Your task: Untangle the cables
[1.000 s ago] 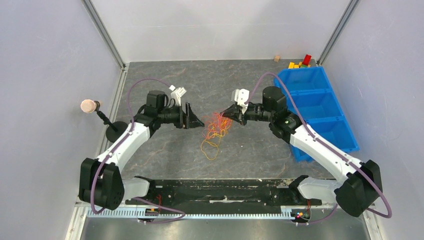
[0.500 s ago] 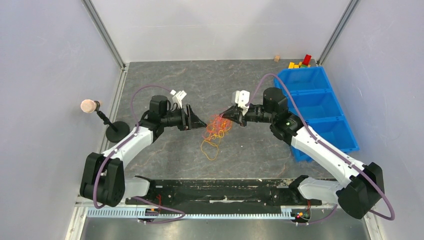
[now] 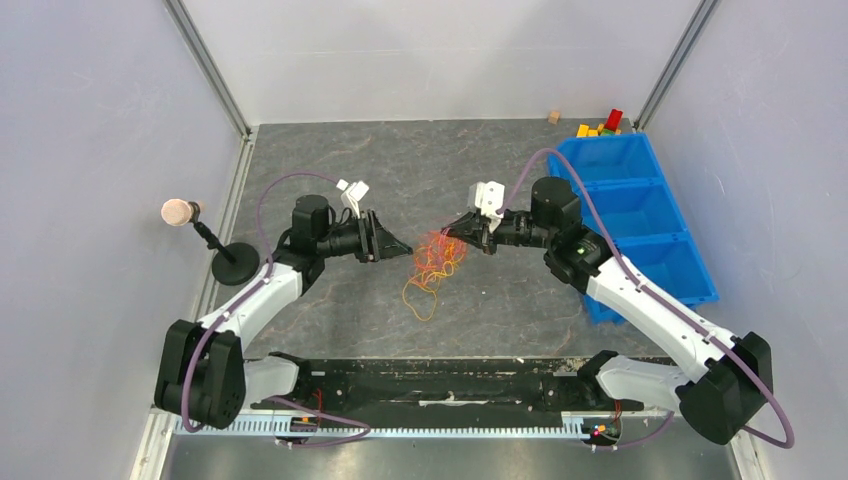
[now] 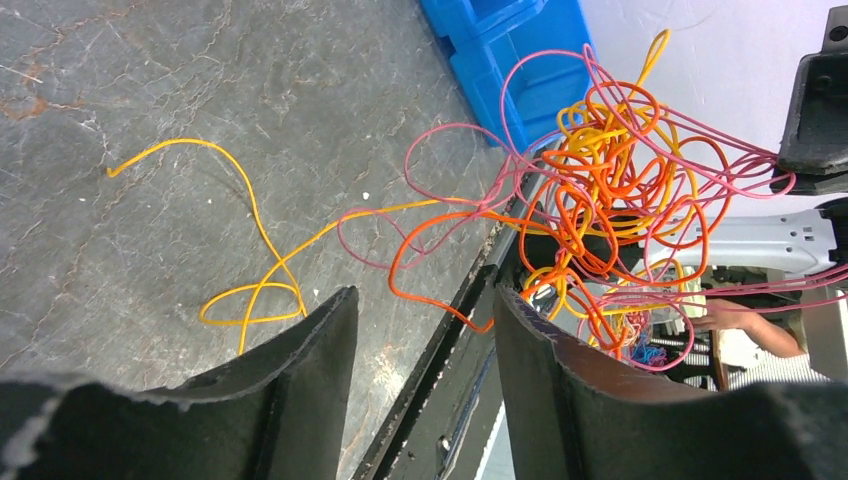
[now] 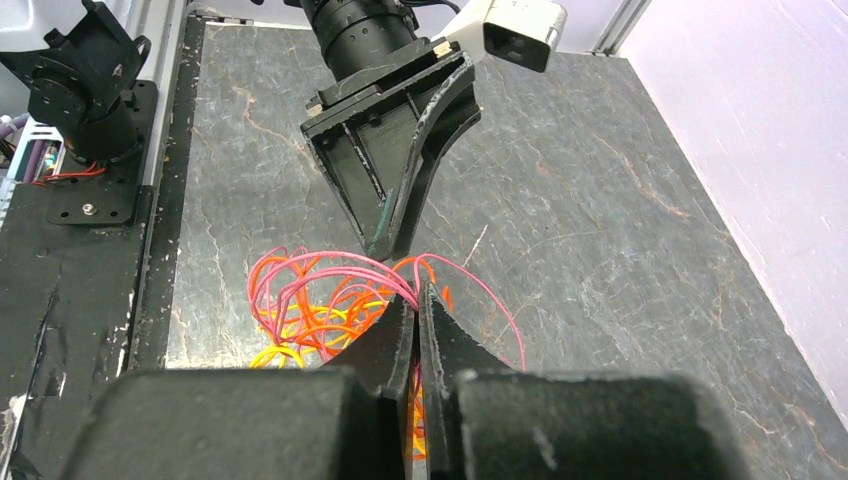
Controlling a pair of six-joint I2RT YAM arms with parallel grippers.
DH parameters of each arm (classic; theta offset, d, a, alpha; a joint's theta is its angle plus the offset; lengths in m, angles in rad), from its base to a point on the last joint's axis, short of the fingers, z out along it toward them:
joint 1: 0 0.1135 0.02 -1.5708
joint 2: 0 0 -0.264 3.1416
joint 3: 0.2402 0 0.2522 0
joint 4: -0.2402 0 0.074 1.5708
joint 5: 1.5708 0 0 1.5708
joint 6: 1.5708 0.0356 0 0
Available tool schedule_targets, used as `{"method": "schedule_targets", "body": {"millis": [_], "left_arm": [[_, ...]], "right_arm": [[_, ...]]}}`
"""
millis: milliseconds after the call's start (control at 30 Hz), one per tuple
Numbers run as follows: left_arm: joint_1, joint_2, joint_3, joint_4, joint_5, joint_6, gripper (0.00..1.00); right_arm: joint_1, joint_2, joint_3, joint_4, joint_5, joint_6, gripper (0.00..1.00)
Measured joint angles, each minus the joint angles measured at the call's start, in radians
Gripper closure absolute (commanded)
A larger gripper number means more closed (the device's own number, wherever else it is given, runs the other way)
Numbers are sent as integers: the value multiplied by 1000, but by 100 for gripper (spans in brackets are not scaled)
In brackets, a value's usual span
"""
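On the grey table (image 3: 330, 160), in the top view, the cables (image 3: 433, 262) lie as one loose bundle of red, orange and yellow loops between the two arms, with one yellow loop trailing towards the near edge. The left gripper (image 3: 402, 247) points at the bundle from the left and its tips are just beside it; the right gripper (image 3: 448, 231) reaches the upper right side of the bundle. A blue bin (image 3: 640, 215) stands at the right. In the left wrist view, the left gripper (image 4: 422, 300) has its fingers apart with nothing between them – the cables (image 4: 600, 190) hang ahead of it, lifted on the right side, and a yellow strand rests flat on the table. In the right wrist view, the right gripper (image 5: 415, 295) has its fingers pressed together on pink strands of the cables (image 5: 310, 310) – the loops spread to the left below the tips, and the left gripper (image 5: 385, 240) is close in front.
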State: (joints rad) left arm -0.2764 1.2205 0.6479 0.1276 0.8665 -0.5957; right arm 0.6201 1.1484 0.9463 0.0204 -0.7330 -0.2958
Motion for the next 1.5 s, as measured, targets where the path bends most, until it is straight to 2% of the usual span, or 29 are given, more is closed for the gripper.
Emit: {"method": "schedule_targets", "body": {"millis": [233,367,567,667,800,833,1000,1167,1333,1500], "left_arm": [[-7,-8,0,-39,-11,14,44],[-22,-5,3,-69,-40,29,48],[-87,26,40,-105,-101,76,51],[-110,43,59,-125,-138,103,62],[-116,61,90,-182,-225,149,95],[-113,61,98,-203,-254,164,98],[-64,58,128,-306,-410,251,98],[54,56,142,-420,-561,359,98],[140,107,220,-480,-654,444,98],[182,179,314,-492,-732,509,98]], "right_arm": [[1,-4,0,2,0,29,100],[7,-4,0,2,0,50,100],[13,-4,1,10,0,69,100],[13,-4,1,21,0,84,100],[13,-4,1,22,11,95,100],[13,-4,1,15,26,95,100],[-8,-11,-6,-75,104,79,100],[-93,-65,-55,-227,141,21,100],[-174,-132,-82,-364,161,-65,100],[-281,-195,-104,-483,196,-166,100]]}}
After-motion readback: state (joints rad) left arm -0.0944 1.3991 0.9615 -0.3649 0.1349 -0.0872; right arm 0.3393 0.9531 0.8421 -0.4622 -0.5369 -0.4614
